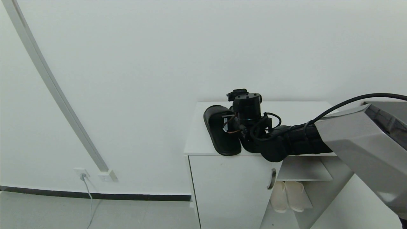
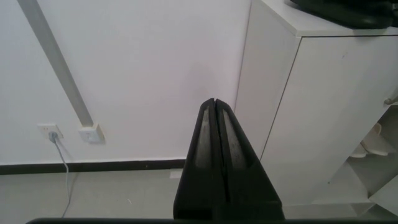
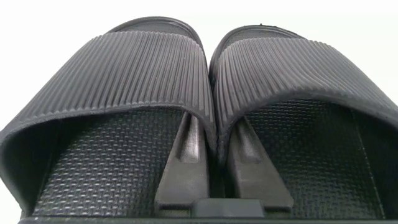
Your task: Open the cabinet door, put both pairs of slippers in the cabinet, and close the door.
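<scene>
So, the right pincer (image 3: 216, 171) has a finger inside each of the black slippers (image 1: 222, 130), pinching their two inner strap walls together. The pair sits on top of the cabinet (image 1: 232, 190), near its front left corner. The white slippers (image 1: 287, 195) are already on the low shelf inside. The left pincer (image 2: 214, 155) is pressed together, empty. My worry: the grip is on the straps only, so one slipper could slide free on the lift — or the dangling pair could clip the shelf going in.
</scene>
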